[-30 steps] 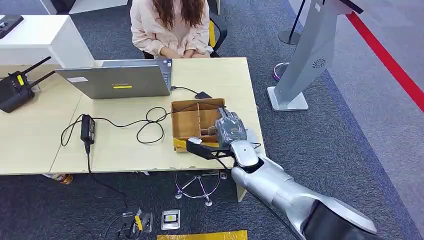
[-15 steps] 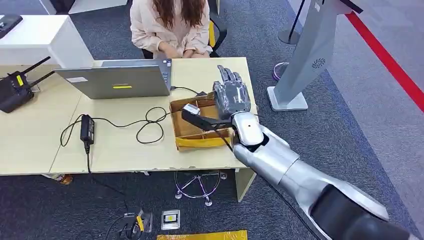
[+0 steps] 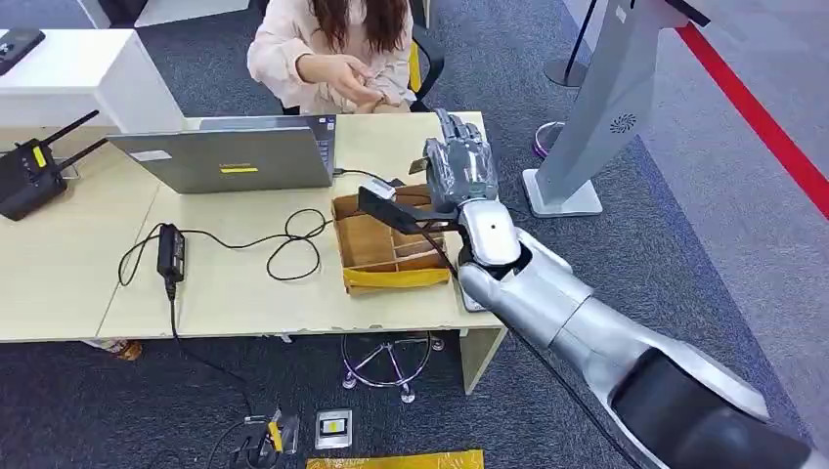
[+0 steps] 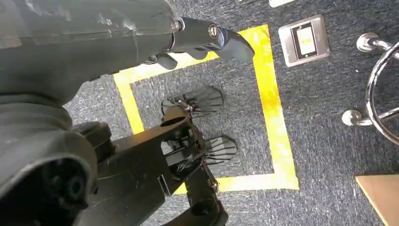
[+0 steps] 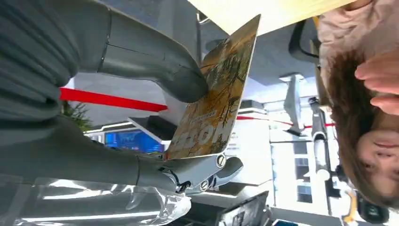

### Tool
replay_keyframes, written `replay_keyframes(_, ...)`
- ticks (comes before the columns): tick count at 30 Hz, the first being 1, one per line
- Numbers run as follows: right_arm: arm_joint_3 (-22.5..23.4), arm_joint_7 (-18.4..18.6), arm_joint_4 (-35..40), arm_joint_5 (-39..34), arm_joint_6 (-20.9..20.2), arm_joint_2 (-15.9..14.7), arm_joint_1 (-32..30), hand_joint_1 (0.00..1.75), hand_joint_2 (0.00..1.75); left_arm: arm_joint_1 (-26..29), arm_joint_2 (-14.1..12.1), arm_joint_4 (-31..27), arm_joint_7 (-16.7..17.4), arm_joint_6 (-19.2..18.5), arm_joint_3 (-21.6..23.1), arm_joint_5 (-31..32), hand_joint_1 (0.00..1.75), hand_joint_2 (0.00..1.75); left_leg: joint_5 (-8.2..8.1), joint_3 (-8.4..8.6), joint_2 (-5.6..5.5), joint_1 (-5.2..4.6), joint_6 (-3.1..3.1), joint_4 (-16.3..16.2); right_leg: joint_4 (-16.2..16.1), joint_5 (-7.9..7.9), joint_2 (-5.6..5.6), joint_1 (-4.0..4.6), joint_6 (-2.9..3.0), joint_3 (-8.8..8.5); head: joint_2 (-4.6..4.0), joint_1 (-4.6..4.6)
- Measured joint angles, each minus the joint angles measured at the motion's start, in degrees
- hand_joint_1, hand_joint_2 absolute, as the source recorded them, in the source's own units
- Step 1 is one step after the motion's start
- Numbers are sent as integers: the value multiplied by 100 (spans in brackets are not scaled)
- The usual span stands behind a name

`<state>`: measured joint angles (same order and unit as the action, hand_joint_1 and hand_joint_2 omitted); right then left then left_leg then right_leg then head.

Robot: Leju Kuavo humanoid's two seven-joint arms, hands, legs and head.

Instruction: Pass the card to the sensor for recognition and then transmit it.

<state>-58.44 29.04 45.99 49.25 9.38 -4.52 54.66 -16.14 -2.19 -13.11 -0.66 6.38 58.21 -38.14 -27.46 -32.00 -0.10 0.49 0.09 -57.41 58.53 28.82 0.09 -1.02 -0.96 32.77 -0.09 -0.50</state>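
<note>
My right hand [image 3: 459,166] is raised over the back right part of the wooden table [image 3: 244,293], beyond the cardboard box [image 3: 381,249]. In the right wrist view its thumb [image 5: 160,70] and fingers pinch a golden-brown printed card [image 5: 216,99], held up facing the seated person [image 5: 371,117]. A small black reader [image 3: 396,183] on a cable lies by the box's far edge, partly hidden by my wrist's camera mount. The person [image 3: 332,49] sits across the table with one hand lifted. My left hand [image 4: 197,37] hangs over the floor with nothing in it.
A grey laptop [image 3: 235,156] stands at the table's back middle, its cable and black power adapter [image 3: 171,249] trailing left. A black router [image 3: 29,176] sits at the far left. A grey kiosk stand [image 3: 596,117] rises right of the table.
My right hand has risen from the near side of the box and moved away from me to the table's back right, card in its grip. The person has lifted a hand.
</note>
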Motion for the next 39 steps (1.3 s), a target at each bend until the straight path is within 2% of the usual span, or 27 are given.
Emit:
replay_keyframes(8, 9, 379, -385, -158, -134, 85, 310, 175, 175, -74, 68, 0, 26, -120, 42, 44, 0, 0, 1, -2, -2, -1, 1, -1, 0, 0, -2, 0, 0, 0, 0, 0)
replay_keyframes(20, 17, 492, -634, -72, -205, 57, 334, 175, 175, -109, 142, 0, 83, -166, 94, 59, 0, 0, 0, -1, -1, 0, 1, -1, 0, 0, -1, 0, 0, 2, 0, 0)
replay_keyframes(39, 190, 182, -665, -195, -134, 85, 210, 175, 175, -110, 142, 15, 160, -70, 94, 64, 0, 0, 1, -5, -4, 0, 1, -1, 0, 0, -4, 0, 0, 2, 0, 0)
